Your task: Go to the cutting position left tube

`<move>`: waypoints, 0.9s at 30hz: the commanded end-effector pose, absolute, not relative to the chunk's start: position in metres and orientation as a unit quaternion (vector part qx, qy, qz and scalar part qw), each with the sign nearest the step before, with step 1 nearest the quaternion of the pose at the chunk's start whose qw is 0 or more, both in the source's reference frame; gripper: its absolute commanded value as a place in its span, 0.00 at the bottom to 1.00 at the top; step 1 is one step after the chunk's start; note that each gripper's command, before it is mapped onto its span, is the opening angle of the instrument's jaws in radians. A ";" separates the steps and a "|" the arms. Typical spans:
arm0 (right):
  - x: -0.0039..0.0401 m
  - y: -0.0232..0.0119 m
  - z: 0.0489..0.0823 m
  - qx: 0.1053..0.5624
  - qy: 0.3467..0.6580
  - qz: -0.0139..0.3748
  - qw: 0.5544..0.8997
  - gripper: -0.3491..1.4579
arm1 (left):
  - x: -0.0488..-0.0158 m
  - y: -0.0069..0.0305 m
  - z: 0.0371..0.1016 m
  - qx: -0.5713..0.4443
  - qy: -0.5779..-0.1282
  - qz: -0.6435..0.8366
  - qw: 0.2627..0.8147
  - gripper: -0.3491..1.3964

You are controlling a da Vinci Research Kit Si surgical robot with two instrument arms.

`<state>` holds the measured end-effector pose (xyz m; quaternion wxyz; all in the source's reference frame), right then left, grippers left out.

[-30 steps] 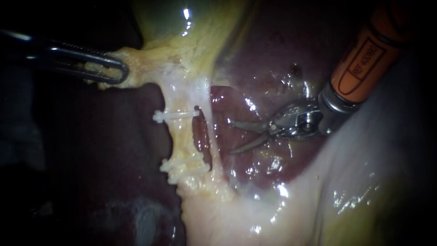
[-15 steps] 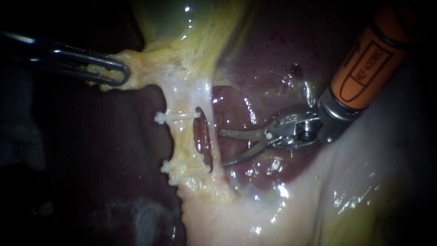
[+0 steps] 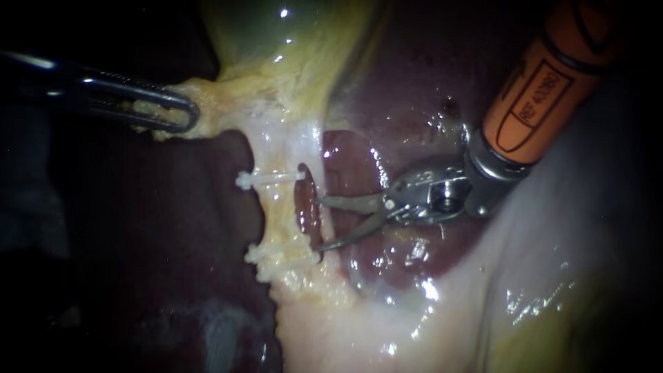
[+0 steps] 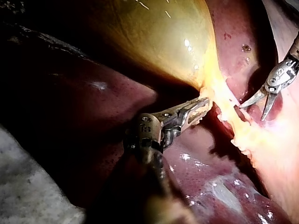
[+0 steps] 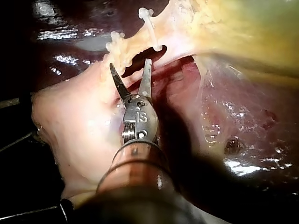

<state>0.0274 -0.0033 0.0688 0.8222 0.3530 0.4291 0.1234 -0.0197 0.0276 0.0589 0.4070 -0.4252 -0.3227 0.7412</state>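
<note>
Liver (image 3: 414, 90): dark red, wet, glints noted across its surface, and one small dark spot (image 3: 449, 106) is seen on it. Gallbladder (image 3: 276, 41): yellow-green, smooth, laid against the liver. Pale whitish tissue (image 3: 525, 276), glistening, is recorded beside the liver. A white clip (image 3: 269, 177) is seen below the gallbladder. A second clip (image 3: 255, 254) lies farther down, set among lumpy yellow fat (image 3: 290, 273). A grey mottled surface (image 4: 28, 191) is noted past the liver's edge; its kind cannot be told.
</note>
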 end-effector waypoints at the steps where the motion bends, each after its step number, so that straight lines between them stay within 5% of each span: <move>1: 0.0275 -0.0034 0.0691 0.355 0.428 0.124 0.822 0.86 | -0.0197 0.0276 0.0589 -0.425 -0.323 0.741 0.407 0.00; 27: 0.0303 -0.0033 0.0730 0.370 0.420 0.138 0.817 0.87 | -0.0200 0.0274 0.0586 -0.425 -0.324 0.741 0.407 0.00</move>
